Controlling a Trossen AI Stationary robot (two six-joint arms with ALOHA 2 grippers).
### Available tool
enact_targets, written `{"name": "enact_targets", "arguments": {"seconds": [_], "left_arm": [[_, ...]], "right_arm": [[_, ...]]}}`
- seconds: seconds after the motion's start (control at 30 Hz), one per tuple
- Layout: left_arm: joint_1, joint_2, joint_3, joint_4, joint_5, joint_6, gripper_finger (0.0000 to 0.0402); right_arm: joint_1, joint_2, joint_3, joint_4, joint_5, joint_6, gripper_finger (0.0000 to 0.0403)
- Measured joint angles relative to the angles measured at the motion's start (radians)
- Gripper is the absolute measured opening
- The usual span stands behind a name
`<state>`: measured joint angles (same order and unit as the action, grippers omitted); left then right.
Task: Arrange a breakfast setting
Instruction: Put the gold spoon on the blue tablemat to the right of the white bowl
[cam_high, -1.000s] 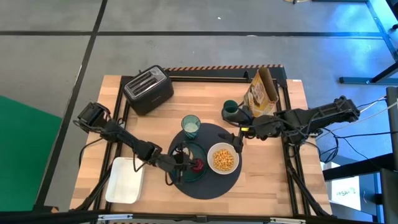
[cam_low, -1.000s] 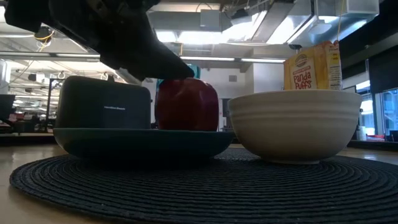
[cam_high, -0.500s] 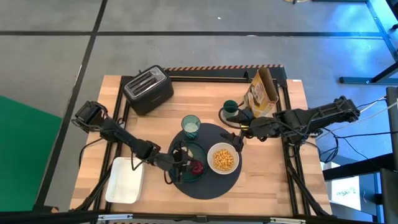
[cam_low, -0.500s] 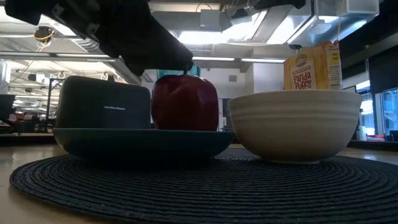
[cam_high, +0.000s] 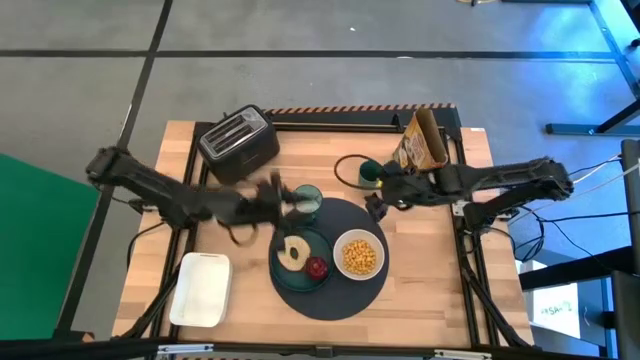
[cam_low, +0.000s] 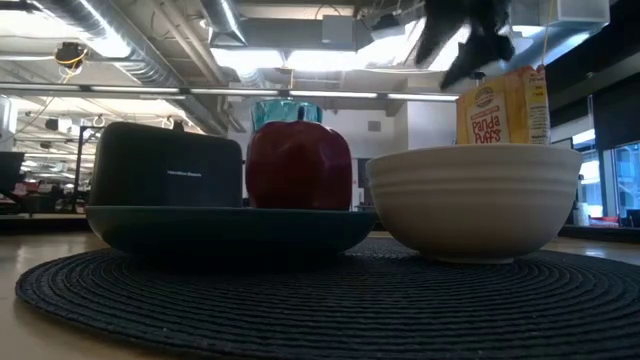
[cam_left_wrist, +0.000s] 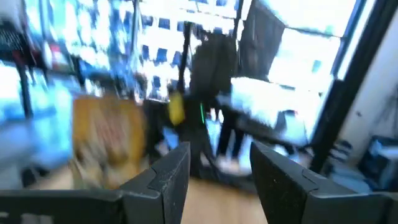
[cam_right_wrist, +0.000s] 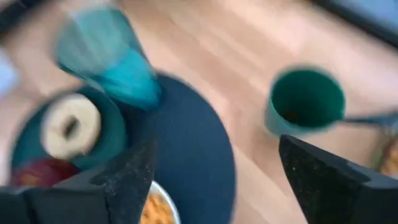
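Resting on teal plate (cam_high: 297, 268): bagel (cam_high: 293, 251) & red fruit (cam_high: 317, 267) (both grippers (cam_left_wrist: 214, 165) (cam_right_wrist: 214, 165) open, empty).

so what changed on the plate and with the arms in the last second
The left gripper has pulled off the teal plate toward the toaster, open and empty, leaving the bagel and dark-red fruit uncovered. The right gripper has drawn back toward the small green cup, open. The bowl, tumbler, cereal box and mat have not moved.
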<state>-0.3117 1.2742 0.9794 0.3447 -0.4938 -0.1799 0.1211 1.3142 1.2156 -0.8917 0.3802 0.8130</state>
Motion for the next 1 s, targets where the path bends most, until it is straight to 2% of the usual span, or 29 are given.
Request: {"name": "enact_targets", "arguments": {"seconds": [0.2, 0.37, 0.63, 0.73, 0.8, 0.9, 1.0], "left_arm": [[0.155, -0.04, 0.184, -0.269, 0.105, 0.117, 0.0162], [0.238, -0.035, 0.229, -0.38, 0.161, 0.122, 0.0162], [0.311, -0.023, 0.228, -0.426, 0.239, 0.131, 0.0162], [0.334, -0.024, 0.228, -0.435, 0.262, 0.131, 0.0162], [0.35, -0.023, 0.228, -0.443, 0.268, 0.131, 0.0162], [0.376, -0.023, 0.228, -0.443, 0.269, 0.124, 0.0162], [0.406, -0.023, 0.228, -0.444, 0.301, 0.086, 0.0162]], "right_arm": [[-0.17, 0.095, 0.0, -0.079, -0.138, -0.038, 0.0262], [-0.28, 0.144, 0.0, -0.129, -0.186, -0.055, 0.0222], [-0.299, 0.15, 0.0, -0.102, -0.195, -0.086, 0.0201], [-0.298, 0.15, 0.0, -0.064, -0.238, -0.115, 0.0201], [-0.287, 0.15, 0.0, 0.03, -0.284, -0.159, 0.0201], [-0.277, 0.157, 0.001, 0.158, -0.27, -0.203, 0.0197], [-0.289, 0.186, 0.003, 0.151, -0.226, -0.223, 0.0187]]}}
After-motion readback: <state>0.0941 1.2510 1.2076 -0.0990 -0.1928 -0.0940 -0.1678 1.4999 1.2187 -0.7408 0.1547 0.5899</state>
